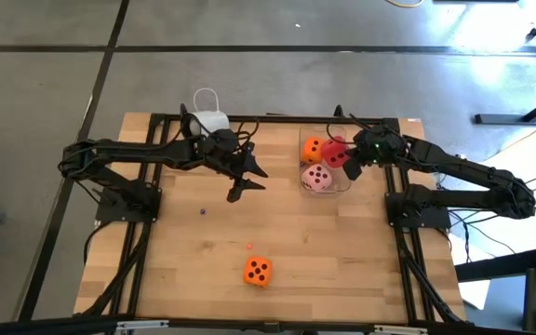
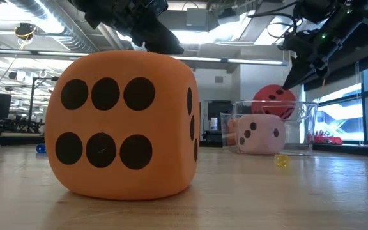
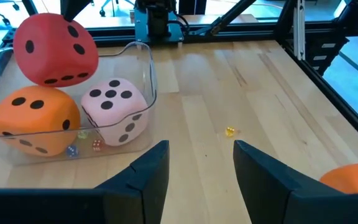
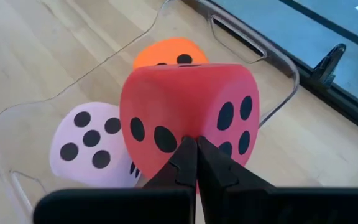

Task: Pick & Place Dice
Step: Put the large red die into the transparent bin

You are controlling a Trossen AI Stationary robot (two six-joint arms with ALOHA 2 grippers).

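A red die [image 4: 185,106] hangs over a clear container [image 3: 148,68] at the table's far right, with my right gripper [image 4: 193,144] shut on it. Inside the container lie an orange die [image 3: 36,121] and a pale pink die [image 3: 117,109], each resting on the bottom. Another orange die [image 1: 258,271] sits on its face near the table's front edge. My left gripper [image 1: 247,183] hovers open over the table's middle, left of the container, with nothing between its fingers. My right gripper pinches the red die at an edge between two pip faces [image 4: 191,134], with only the fingertips [image 4: 182,155] on it. The fingers slant down from the table's right side. The die sits tilted above the orange and pink dice; whether it touches them I cannot tell.
A white mug-like camera [image 1: 210,116] stands at the far edge behind my left arm. A tiny yellow die [image 3: 230,131] and a tiny blue one [image 1: 202,211] lie loose on the wood. Three more tiny dice [image 3: 96,145] lie in the container. Bare wood spans most of the near half.
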